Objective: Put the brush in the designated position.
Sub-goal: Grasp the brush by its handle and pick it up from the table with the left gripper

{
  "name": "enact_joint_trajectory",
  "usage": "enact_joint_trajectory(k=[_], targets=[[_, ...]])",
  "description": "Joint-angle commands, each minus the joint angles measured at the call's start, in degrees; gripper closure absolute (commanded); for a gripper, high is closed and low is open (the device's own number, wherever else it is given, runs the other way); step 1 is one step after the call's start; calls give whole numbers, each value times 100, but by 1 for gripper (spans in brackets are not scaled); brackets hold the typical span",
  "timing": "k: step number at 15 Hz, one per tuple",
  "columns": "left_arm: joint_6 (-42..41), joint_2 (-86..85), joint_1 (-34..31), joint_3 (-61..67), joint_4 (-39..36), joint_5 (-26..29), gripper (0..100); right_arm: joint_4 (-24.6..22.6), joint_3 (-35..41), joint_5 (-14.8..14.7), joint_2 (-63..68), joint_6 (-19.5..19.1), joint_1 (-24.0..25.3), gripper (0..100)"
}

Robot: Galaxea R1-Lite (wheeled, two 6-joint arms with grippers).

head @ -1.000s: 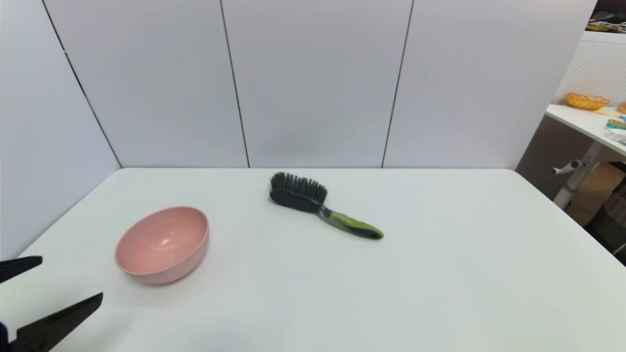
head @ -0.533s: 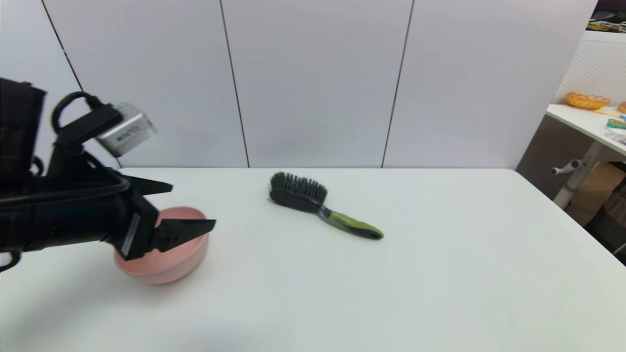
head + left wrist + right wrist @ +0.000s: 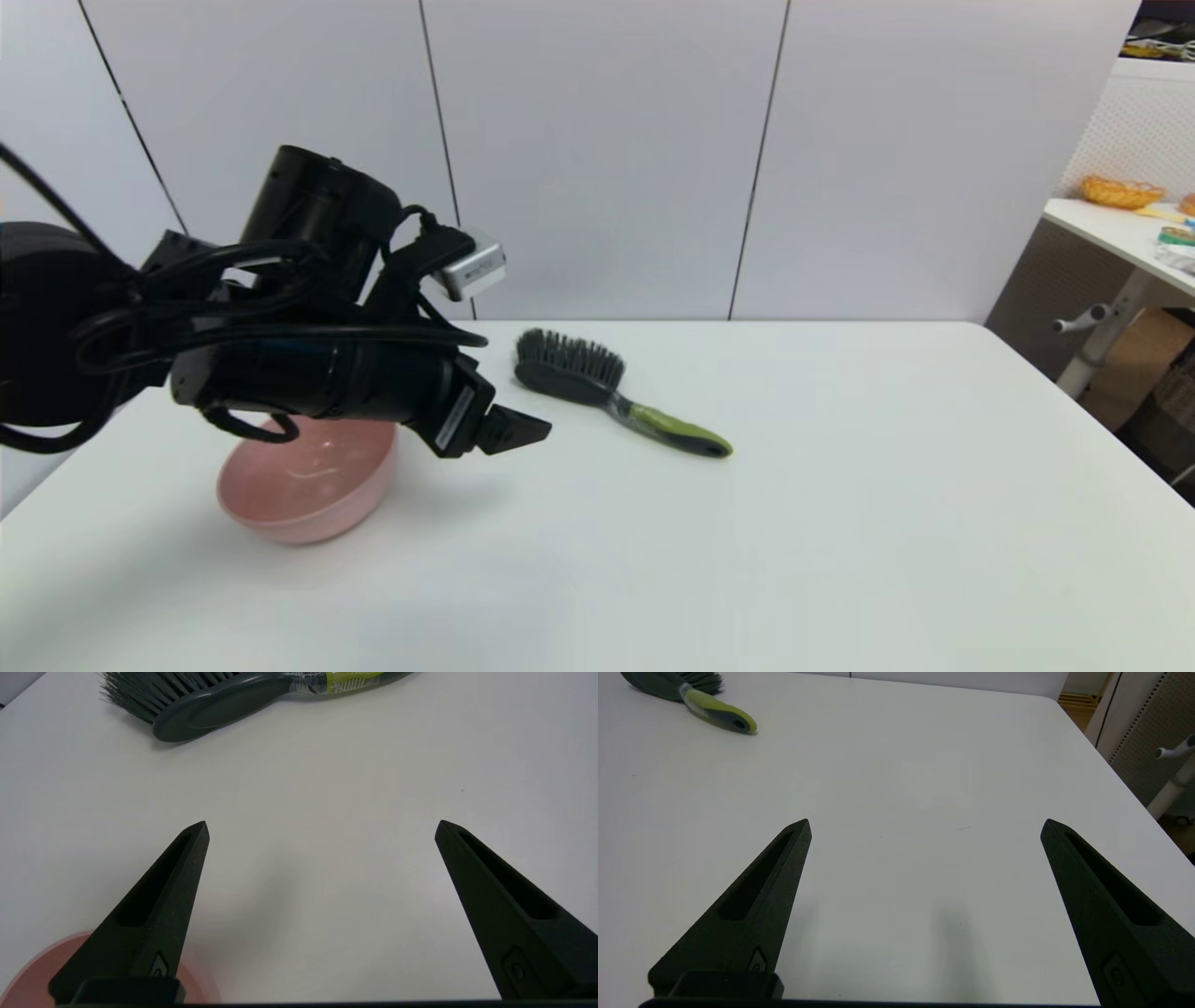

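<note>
Approach step: left end effector (image 3: 523, 431), fingers spread & empty, hangs over bare table past pink bowl (image 3: 308, 490), short of brush (image 3: 616, 397) mid-bench near back edge. Next: reach on, straddle handle, clamp. Right end effector (image 3: 924, 826) spread, parked.

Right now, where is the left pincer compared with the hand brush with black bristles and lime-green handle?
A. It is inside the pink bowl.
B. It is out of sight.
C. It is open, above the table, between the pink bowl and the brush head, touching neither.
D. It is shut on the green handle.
C: the left pincer is open over bare table, and the hand brush lies ahead, untouched, with the pink bowl behind.
</note>
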State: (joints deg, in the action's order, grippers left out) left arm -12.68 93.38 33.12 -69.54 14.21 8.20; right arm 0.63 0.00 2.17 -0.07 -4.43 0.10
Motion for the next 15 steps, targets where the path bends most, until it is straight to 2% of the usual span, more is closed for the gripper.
enact_joint_trajectory(k=[1, 5, 9, 11, 15], targets=[[37, 1068, 318, -1036, 117, -12, 0, -2, 9, 3, 7, -6, -1, 0], [538, 1850, 546, -2126, 468, -12, 0, -2, 9, 3, 7, -6, -1, 0], [1848, 2325, 748, -2547, 468, -117, 0, -2, 9, 3, 7, -6, -1, 0], [2041, 2562, 748, -2688, 468, -539, 0, -2, 9, 3, 7, -6, 8, 0], [2577, 2896, 792, -2996, 477, -1787, 0, -2, 9, 3, 7, -6, -1, 0]])
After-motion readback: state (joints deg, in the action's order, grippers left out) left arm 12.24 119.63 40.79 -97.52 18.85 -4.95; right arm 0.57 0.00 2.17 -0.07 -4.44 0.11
